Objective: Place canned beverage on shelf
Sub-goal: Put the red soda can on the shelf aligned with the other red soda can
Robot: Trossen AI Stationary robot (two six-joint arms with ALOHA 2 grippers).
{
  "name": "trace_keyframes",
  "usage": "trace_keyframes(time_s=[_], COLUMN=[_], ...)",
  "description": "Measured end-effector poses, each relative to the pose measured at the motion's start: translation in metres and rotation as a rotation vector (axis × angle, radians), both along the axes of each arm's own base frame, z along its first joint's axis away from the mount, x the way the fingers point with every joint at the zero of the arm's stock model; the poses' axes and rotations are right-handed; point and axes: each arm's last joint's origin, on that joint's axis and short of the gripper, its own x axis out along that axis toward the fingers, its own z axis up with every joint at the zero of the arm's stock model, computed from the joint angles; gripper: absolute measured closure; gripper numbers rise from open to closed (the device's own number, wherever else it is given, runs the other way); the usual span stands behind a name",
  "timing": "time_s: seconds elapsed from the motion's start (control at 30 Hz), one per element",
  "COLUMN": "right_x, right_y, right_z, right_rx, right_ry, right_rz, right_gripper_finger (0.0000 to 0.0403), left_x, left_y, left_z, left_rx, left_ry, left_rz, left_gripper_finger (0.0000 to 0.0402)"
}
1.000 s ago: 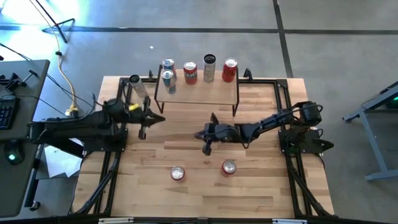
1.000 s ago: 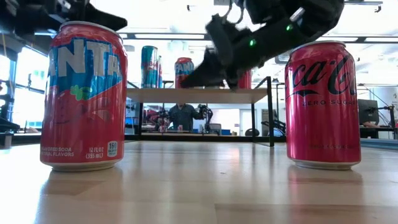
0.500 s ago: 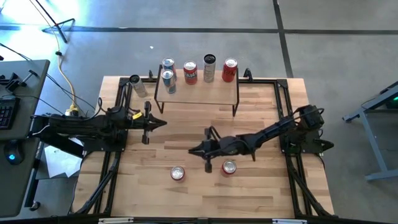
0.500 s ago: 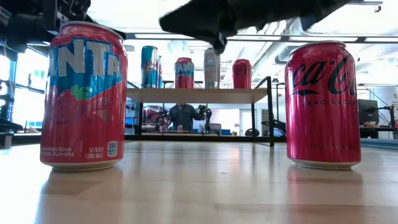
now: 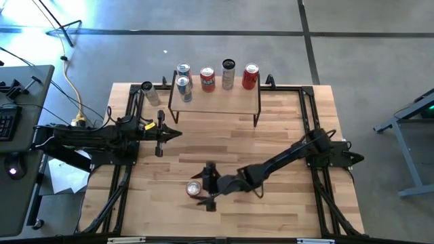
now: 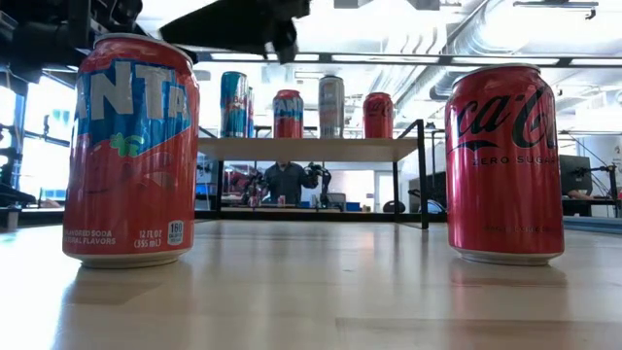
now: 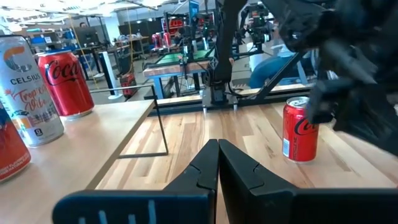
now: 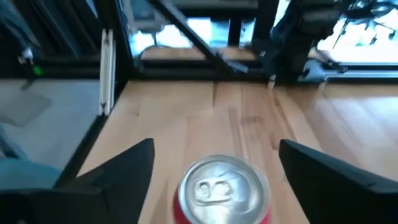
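Note:
Two red cans stand on the tabletop near its front edge: a Fanta can (image 6: 131, 151) (image 5: 194, 188) and a Coca-Cola can (image 6: 503, 160) (image 7: 300, 132). My arm hides the Coca-Cola can in the high view. My right gripper (image 5: 205, 185) (image 8: 216, 146) is open just above the Fanta can's silver top (image 8: 222, 186). One finger stands on each side of the can, touching nothing. The shelf (image 5: 213, 102) stands at the far middle with several cans upright on its wooden top. My left gripper (image 5: 178, 133) (image 7: 217, 149) waits shut and empty at the table's left, pointing level.
A tall can (image 5: 149, 93) stands on the table left of the shelf. Black frame rails (image 5: 306, 115) run along the table's sides. A person (image 6: 285, 182) sits in the room beyond the shelf. Bare wood lies between the shelf and the two near cans.
My right gripper has swung from the table's middle toward the near edge and the left, ending over the Fanta can. Its fingers, shut a second ago, have spread wide. The cans have not moved.

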Motion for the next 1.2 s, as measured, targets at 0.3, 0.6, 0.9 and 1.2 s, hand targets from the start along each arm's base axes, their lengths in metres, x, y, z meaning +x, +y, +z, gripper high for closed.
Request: trace_keyframes(time_s=[0.3, 0.6, 0.9, 1.2], right_x=[0.012, 0.012, 0.019, 0.025], right_y=[0.004, 0.003, -0.006, -0.018], right_z=[-0.014, -0.024, -0.032, -0.03], right_rx=[-0.029, -0.058, -0.048, -0.045], right_ry=[0.047, 0.087, 0.082, 0.077], right_rz=[-0.022, 0.006, 0.018, 0.062], right_gripper_finger=[0.0057, 0.0057, 0.0102, 0.0131], left_x=[0.0, 0.0, 0.0, 0.0], left_y=[0.0, 0.0, 0.0, 0.0], left_z=[0.0, 0.0, 0.0, -0.001], left_rx=[-0.036, -0.045, -0.035, -0.027], left_ry=[0.003, 0.003, 0.003, 0.005], left_rz=[-0.002, -0.002, -0.001, -0.001], left_gripper_finger=[0.0399, 0.0399, 0.0399, 0.0399])
